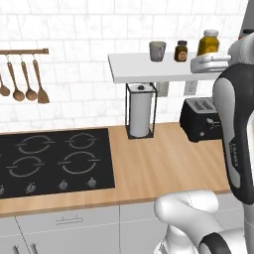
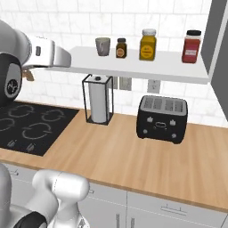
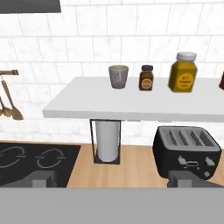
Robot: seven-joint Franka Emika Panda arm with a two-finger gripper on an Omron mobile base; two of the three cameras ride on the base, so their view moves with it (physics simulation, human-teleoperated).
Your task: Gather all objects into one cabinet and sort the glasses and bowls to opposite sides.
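Note:
One of the glasses, a small grey mug [image 3: 118, 76], stands upright at the left end of a row on the white wall shelf [image 3: 87, 103], also seen as the mug [image 1: 157, 50] and the mug [image 2: 102, 46]. My gripper [image 3: 113, 179] is open, its fingertips [image 3: 43, 178] wide apart with nothing between them. It hangs in front of the shelf, well short of the mug and facing it. A grey cabinet door [image 2: 218, 40] shows at the far right; its inside is hidden. The bowl is out of view.
Beside the mug stand a brown jar [image 3: 146, 78], a yellow jar [image 3: 183, 72] and a red jar [image 2: 191, 46]. Under the shelf are a paper towel holder [image 2: 99, 104] and a black toaster [image 2: 162, 118] on the wooden counter [image 2: 133, 160]. A cooktop [image 1: 49, 158] lies left, below hanging utensils [image 1: 25, 84].

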